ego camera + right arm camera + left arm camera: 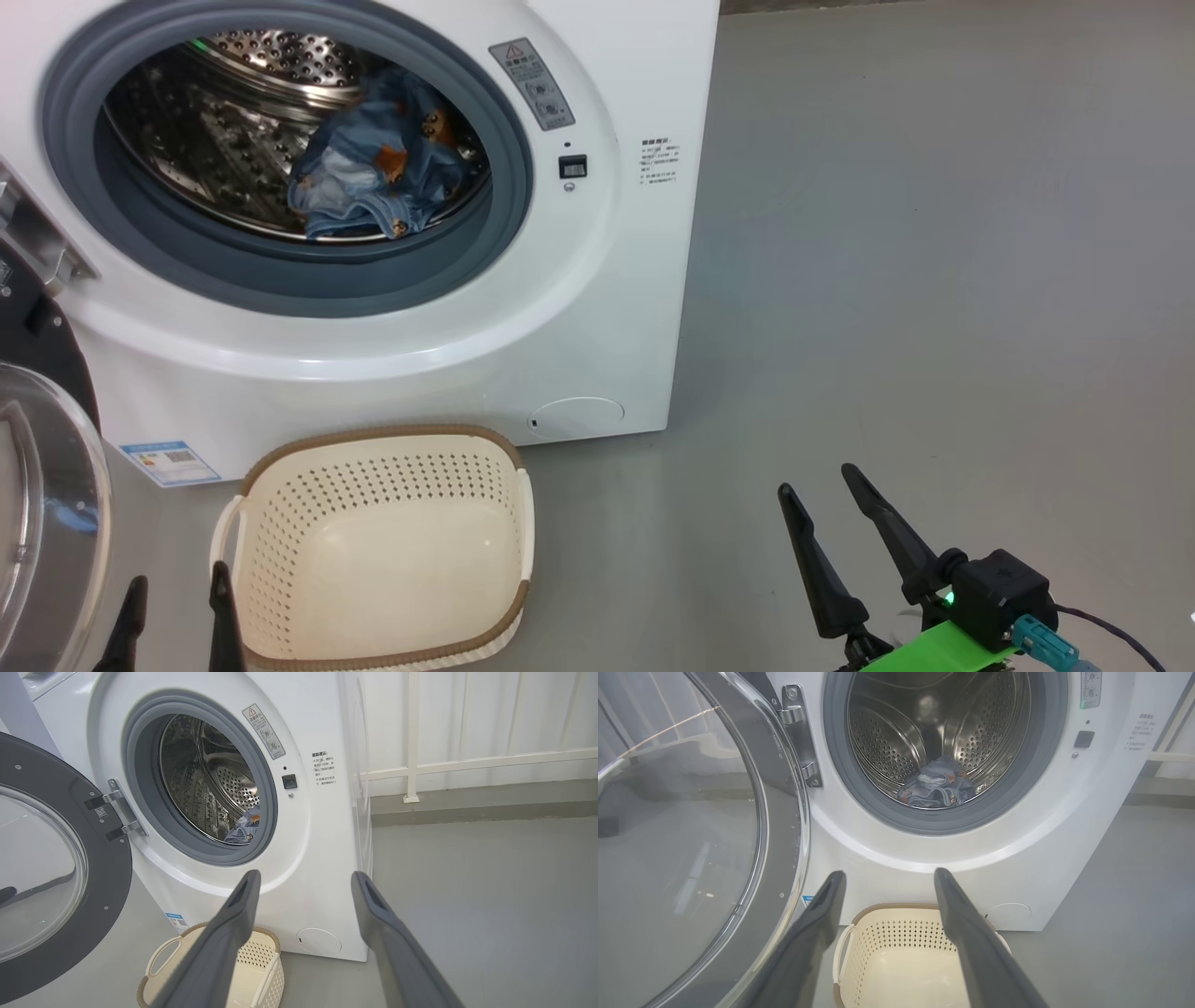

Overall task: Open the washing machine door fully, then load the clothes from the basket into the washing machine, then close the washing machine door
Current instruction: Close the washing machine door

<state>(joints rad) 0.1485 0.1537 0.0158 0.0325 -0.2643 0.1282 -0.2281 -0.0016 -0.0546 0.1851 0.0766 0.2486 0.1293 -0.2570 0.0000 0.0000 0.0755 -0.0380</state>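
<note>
While left claw (177, 579) and right claw (817, 478) gape empty, clothes (373, 159) ahead inside washing machine (607, 308).

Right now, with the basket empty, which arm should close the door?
Left. The washing machine door hangs open on the robot's left, right beside the open left gripper; the open right gripper sits to the right of the basket. The clothes already lie in the drum.

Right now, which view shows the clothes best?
Head view: the clothes lie large and unobstructed in the drum, print visible. The left wrist view shows them small at the drum's bottom; the right wrist view, a sliver behind the seal.
</note>
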